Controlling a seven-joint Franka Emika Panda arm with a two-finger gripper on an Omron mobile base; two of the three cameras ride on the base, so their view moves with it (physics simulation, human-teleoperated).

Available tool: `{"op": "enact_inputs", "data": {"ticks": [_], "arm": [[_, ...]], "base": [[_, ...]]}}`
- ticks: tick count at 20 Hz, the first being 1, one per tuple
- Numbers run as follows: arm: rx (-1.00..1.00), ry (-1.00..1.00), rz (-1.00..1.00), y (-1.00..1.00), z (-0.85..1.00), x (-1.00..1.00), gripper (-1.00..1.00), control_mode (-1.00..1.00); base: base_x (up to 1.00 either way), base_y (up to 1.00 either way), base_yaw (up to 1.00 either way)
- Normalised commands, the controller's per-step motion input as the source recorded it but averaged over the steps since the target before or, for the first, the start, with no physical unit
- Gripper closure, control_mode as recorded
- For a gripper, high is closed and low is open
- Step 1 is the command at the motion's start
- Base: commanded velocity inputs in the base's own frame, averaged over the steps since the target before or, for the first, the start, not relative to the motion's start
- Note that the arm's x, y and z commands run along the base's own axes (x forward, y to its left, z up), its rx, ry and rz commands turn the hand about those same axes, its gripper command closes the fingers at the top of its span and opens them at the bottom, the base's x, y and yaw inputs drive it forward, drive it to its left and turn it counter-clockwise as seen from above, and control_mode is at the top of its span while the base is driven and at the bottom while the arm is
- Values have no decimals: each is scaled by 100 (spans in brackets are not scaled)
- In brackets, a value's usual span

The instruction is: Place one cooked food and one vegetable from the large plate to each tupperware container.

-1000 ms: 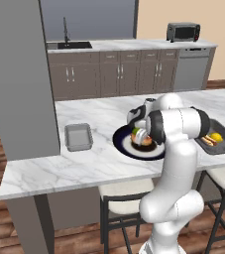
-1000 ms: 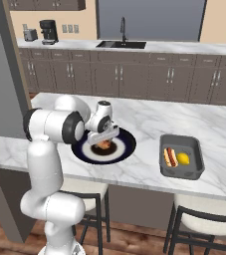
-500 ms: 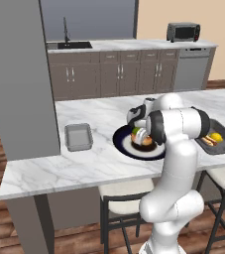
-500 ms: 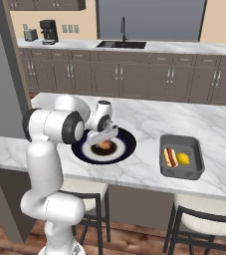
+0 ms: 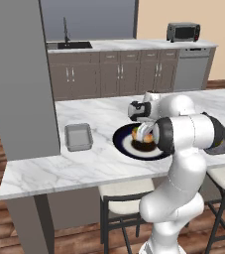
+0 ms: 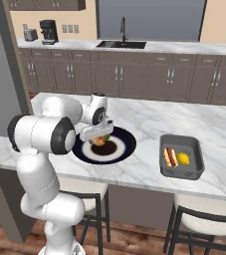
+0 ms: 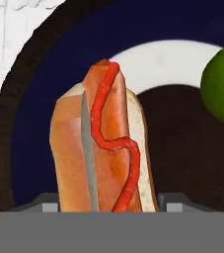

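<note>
Fingers (image 7: 103,206) grasping hot dog (image 7: 103,148) over large plate (image 7: 49,74) (green vegetable (image 7: 222,84) near rim).

A toaster oven (image 5: 183,31) and coffee maker (image 6: 48,31) sit on back counters.

The robot's arm is glossy white, built of thick rounded segments that bulge at each bend like stacked cylinders. Broad dark charcoal bands ring the joints, showing as black collars between white shells. The end effector (image 6: 99,133) carries a white block-shaped hand with dark trim at mid-frame. The trunk at lower frame swells into smooth white curves.
</note>
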Motion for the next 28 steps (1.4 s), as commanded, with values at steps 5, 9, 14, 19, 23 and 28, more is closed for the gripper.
{"op": "enact_inputs", "data": {"ticks": [5,9,14,19,23,28], "arm": [[0,-3,0,70,92,-27,100,-100],[0,-18,-8,91,46,-2,100,-100],[0,-14,-22,67,19,0,100,-100],[1,-1,-36,58,0,0,100,-100],[12,0,-36,50,1,0,100,-100],[22,0,-24,19,10,0,100,-100]], "base": [[0,0,0],[0,0,0],[0,0,0],[0,0,0],[0,0,0],[0,0,0]]}}
